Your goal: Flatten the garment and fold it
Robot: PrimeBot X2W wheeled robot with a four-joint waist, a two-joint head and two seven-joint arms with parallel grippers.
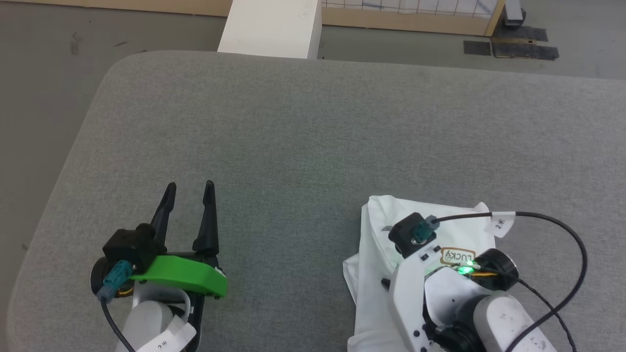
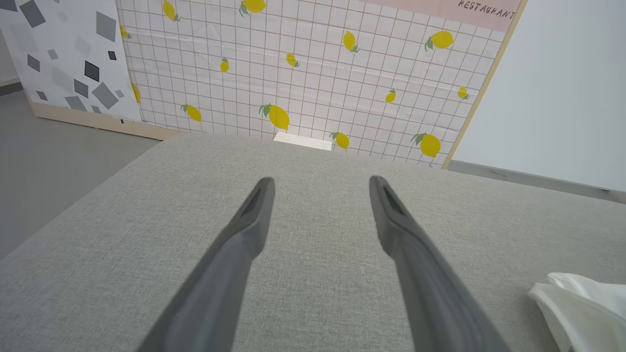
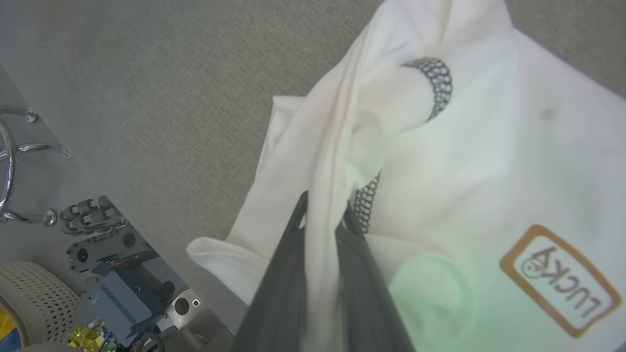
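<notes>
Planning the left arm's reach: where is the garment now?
The garment lies bunched at the head view's lower right on the grey padded surface, its fold pinched by the right gripper, well apart from the open left gripper.

One garment [image 1: 376,225], two claws [image 1: 190,187] [image 3: 325,205], one white box [image 1: 274,29].

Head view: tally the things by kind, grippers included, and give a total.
garment: 1, white, bunched
grippers: 2, left gripper with jaws open, right gripper with jaws shut on the garment
white box: 1
table: 1, grey
Total: 5
</notes>
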